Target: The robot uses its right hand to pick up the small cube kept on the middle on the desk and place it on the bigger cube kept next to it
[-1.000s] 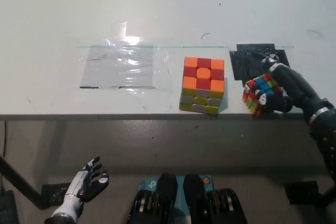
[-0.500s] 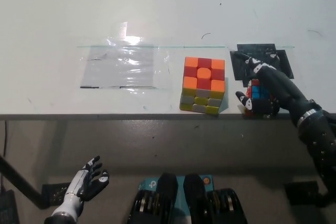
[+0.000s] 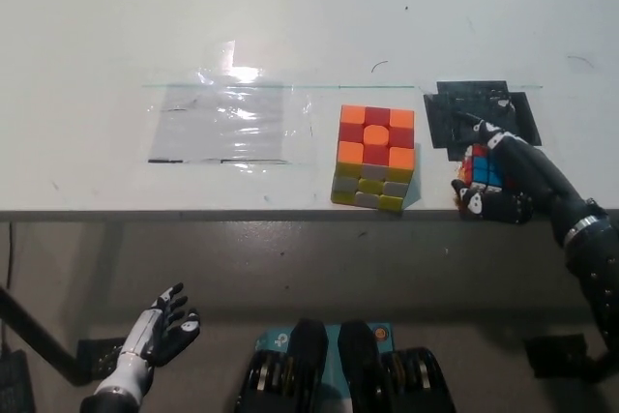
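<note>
Two blocky cubes: right hand [image 3: 505,181] grips small cube [image 3: 480,168], beside bigger cube [image 3: 374,157].

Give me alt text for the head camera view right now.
The black right hand grips the small cube near the white desk's front edge, right of the bigger cube. The white left hand rests open below the desk, lower left.

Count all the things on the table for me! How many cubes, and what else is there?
Cubes: 2, the big cube and the small cube under the black right hand
Clear plastic sheets: 1
Black patches: 1
Total: 4
The white left hand is below the table.
</note>
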`<action>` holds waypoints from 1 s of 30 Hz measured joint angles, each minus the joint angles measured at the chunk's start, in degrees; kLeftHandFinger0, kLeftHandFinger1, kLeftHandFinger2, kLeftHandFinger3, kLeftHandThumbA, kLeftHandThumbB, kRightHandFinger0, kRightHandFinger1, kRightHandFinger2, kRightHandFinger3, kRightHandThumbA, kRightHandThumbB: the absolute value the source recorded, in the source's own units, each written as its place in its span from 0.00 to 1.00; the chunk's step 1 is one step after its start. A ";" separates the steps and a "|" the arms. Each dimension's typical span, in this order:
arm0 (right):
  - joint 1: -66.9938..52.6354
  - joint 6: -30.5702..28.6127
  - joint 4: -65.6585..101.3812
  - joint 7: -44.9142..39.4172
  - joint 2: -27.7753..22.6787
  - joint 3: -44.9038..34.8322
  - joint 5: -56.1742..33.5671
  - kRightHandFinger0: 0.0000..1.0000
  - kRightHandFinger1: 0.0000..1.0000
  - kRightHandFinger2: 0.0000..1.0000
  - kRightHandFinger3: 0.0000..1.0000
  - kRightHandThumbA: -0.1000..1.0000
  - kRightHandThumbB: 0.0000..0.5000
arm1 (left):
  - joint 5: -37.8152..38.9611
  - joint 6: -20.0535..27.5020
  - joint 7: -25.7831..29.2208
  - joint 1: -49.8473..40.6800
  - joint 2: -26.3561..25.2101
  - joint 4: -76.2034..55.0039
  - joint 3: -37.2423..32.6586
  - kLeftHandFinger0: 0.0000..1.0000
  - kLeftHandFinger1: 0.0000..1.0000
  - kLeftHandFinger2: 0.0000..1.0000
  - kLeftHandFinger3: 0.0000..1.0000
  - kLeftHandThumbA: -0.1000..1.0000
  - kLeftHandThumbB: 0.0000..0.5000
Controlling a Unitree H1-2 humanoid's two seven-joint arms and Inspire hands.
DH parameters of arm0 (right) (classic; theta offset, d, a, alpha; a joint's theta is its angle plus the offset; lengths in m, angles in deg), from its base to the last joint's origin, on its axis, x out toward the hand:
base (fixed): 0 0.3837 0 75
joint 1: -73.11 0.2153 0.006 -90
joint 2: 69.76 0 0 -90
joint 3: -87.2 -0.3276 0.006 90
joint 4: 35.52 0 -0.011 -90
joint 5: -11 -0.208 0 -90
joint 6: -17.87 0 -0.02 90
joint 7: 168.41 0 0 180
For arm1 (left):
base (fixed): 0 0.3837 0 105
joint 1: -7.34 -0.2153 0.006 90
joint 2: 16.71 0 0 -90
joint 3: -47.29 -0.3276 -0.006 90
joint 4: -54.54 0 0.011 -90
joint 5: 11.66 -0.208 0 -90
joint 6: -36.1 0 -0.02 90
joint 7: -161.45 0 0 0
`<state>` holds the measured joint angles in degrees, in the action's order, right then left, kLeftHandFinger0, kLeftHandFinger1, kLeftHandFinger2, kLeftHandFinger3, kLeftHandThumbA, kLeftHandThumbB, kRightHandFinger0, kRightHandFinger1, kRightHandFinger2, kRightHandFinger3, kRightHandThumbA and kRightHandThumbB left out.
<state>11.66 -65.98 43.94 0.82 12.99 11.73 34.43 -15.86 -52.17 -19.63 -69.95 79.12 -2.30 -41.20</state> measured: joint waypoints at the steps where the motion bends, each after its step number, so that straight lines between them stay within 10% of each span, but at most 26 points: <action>1: -0.25 -0.35 -0.04 0.27 0.07 -0.31 0.01 1.00 1.00 1.00 1.00 0.56 0.81 | 0.00 0.01 0.00 0.07 0.00 0.02 0.09 1.00 1.00 1.00 1.00 0.39 0.61; 16: 1.43 -5.89 -6.69 6.52 1.51 3.06 5.54 1.00 1.00 1.00 1.00 0.45 0.53 | -0.16 0.01 0.00 2.20 -0.41 0.37 0.10 1.00 1.00 1.00 1.00 0.41 0.53; 18: 2.34 -6.94 -8.70 8.32 1.53 4.18 7.39 0.71 1.00 1.00 1.00 0.44 0.31 | -0.16 0.01 -0.01 2.20 -0.58 0.40 0.06 1.00 1.00 1.00 1.00 0.38 0.55; 19: 2.78 -7.20 -9.86 9.31 1.56 4.76 8.29 0.59 0.96 1.00 1.00 0.45 0.30 | -0.15 0.02 -0.01 2.22 -0.63 0.39 0.06 1.00 1.00 1.00 1.00 0.38 0.54; 21: 3.73 -7.67 -12.07 12.17 1.62 6.02 11.03 0.20 0.49 1.00 1.00 0.49 0.04 | -0.09 0.01 -0.02 2.31 -0.65 0.40 0.14 1.00 1.00 1.00 1.00 0.40 0.54; 22: 4.14 -7.79 -13.00 13.81 1.62 6.73 12.33 0.03 0.22 0.81 1.00 0.43 0.01 | -0.09 0.01 -0.02 2.35 -0.66 0.40 0.13 1.00 1.00 1.00 1.00 0.40 0.54; 24: 5.02 -8.08 -15.01 16.47 1.80 7.85 14.36 0.00 0.00 0.49 1.00 0.32 0.00 | -0.09 0.00 -0.03 2.37 -0.67 0.40 0.11 1.00 1.00 1.00 1.00 0.41 0.53; 27: 6.76 -9.22 -19.25 21.00 2.25 9.03 16.46 0.00 0.00 0.28 1.00 0.00 0.00 | -0.09 -0.02 -0.03 2.38 -0.67 0.40 0.05 1.00 1.00 1.00 1.00 0.40 0.52; 30: 9.45 -10.75 -24.92 25.47 2.60 10.62 18.03 0.00 0.00 0.18 1.00 0.00 0.00 | -0.09 -0.06 -0.04 2.38 -0.66 0.39 0.05 1.00 1.00 1.00 1.00 0.37 0.50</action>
<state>21.11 -76.73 19.02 26.29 15.59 22.35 52.46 -15.95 -52.24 -19.67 -67.57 78.45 -1.91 -41.15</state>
